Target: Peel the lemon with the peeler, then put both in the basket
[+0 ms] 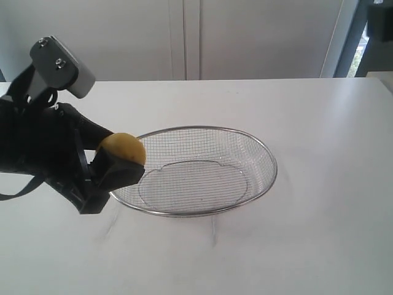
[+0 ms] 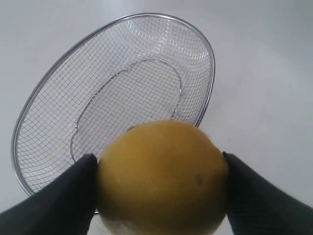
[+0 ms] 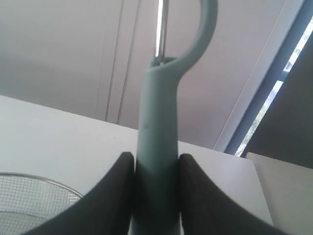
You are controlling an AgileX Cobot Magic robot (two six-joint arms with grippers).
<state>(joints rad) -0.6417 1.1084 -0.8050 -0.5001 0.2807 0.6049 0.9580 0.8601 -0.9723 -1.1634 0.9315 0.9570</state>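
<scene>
The yellow lemon (image 1: 124, 149) is clamped in my left gripper (image 1: 116, 161), held high above the left rim of the wire-mesh basket (image 1: 245, 142). In the left wrist view the lemon (image 2: 162, 178) fills the space between both black fingers (image 2: 68, 196), with the basket (image 2: 46, 88) below and beyond it. My right gripper (image 3: 156, 169) is shut on the teal-green peeler (image 3: 159, 122), whose handle stands up between the fingers, blade end raised. The right gripper's fingers are out of the exterior view.
The basket has nothing in it and sits mid-table on the white tabletop (image 1: 319, 233). A pale wall (image 1: 184, 37) runs behind the table's far edge, and a window (image 1: 368, 37) shows at the back right. The basket's rim (image 3: 34, 178) shows low in the right wrist view.
</scene>
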